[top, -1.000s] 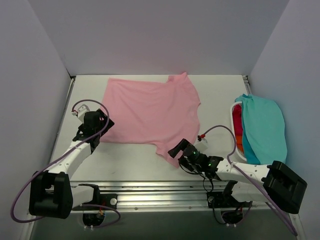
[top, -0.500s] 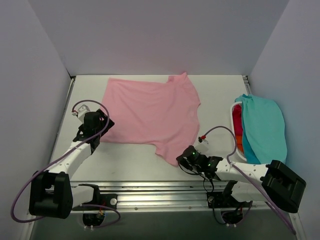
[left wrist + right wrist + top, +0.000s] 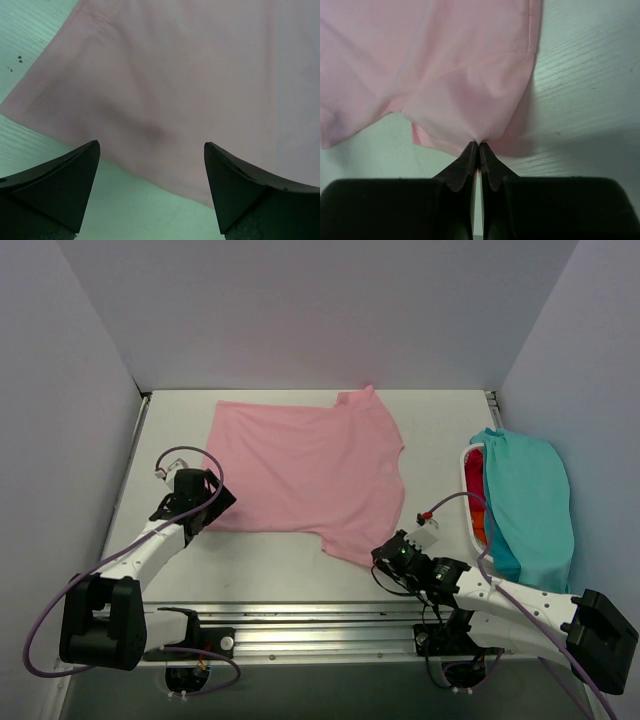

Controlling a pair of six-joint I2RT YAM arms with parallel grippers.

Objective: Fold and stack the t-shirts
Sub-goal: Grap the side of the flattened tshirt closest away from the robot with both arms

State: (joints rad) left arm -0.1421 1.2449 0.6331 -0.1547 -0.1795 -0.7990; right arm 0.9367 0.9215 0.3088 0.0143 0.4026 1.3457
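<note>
The bench [image 3: 440, 430] carries the pink t-shirt [image 3: 310, 465] spread flat. Since a second ago its near right corner has been drawn out toward the right arm's base, while the rest lies as before. The teal t-shirt [image 3: 530, 500] sits heaped over a red t-shirt [image 3: 476, 495], unchanged, well to the right of and beyond the right end effector [image 3: 385, 555]. That end effector gaped over the hem a second ago and is now clenched on the pink corner, the cloth puckering into its tips and fanning away ahead of it. The left end effector [image 3: 218, 502] has slid a little nearer its base. It stands wide apart, released and grasping nothing, and the pink t-shirt's near left edge lies just ahead of it
</note>
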